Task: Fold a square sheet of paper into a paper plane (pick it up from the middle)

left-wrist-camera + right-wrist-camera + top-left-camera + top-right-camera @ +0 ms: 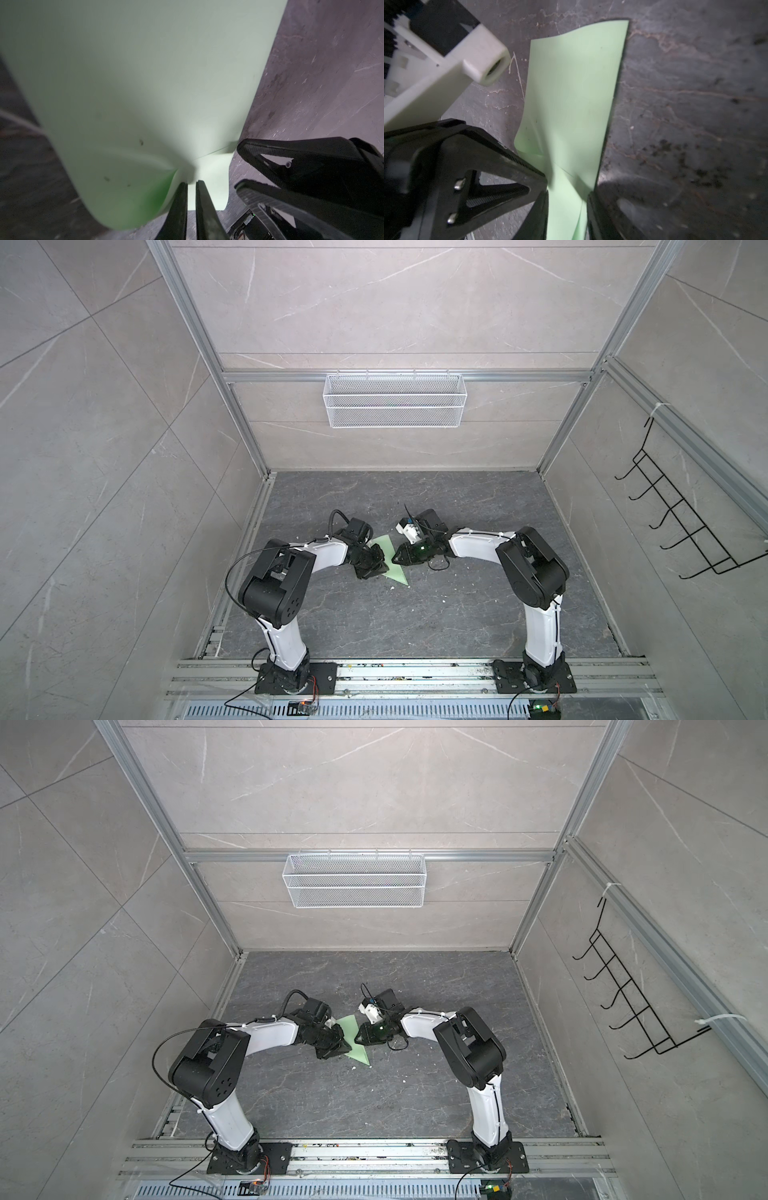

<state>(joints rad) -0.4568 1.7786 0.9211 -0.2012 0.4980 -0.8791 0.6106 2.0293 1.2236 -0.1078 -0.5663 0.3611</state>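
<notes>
Pale green, the paper plane (388,549) sits at the middle of the dark marbled table (457,614) between the two arms. In both top views its sharp nose points toward the arm bases and its wide tail away (351,1029). The left gripper (191,184) meets it from the left, jaws drawn to a narrow slit with puckered paper running in; whether they pinch it I cannot tell. The right gripper (569,193) straddles it from the opposite side, jaws clearly parted.
</notes>
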